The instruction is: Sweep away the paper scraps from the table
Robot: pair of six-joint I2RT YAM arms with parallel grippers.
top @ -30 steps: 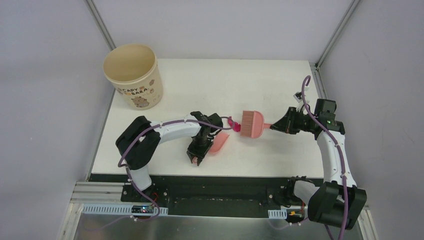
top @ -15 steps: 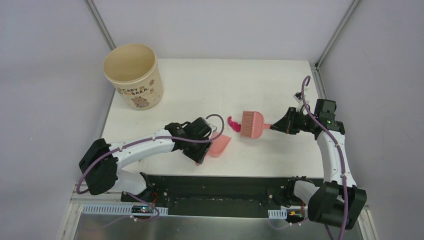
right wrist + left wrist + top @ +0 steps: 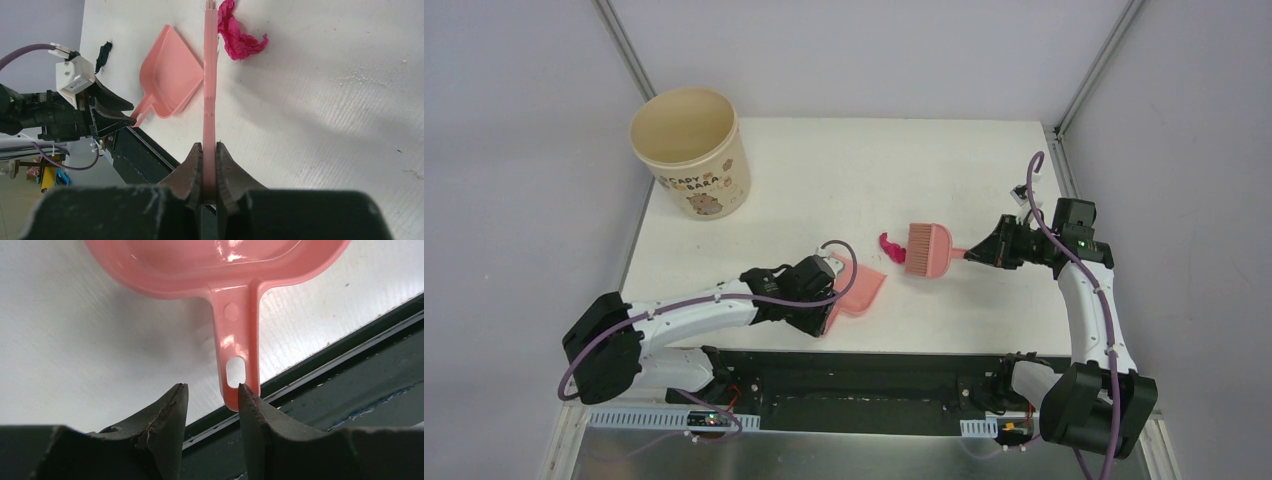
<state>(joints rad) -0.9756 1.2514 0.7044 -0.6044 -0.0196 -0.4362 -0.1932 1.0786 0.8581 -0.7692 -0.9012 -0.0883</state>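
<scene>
Your left end effector point(image 3: 211, 388) stands open, but the handle of the glossy pink plastic dustpan point(image 3: 220, 270) lines up with one finger, not the gap (closing now could shove it off the white bench point(image 3: 824, 170)). Your right end effector point(image 3: 209, 146) clamps the pink hand brush point(image 3: 210, 75). The crumpled magenta paper scrap point(image 3: 241, 34) lies just beside its bristles, outside the pan.

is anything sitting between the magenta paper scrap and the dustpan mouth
Nothing visible does. Only bare table lies between the magenta scrap and the dustpan mouth. The brush, gripped by the right claw, sits on the scrap's other side.
</scene>
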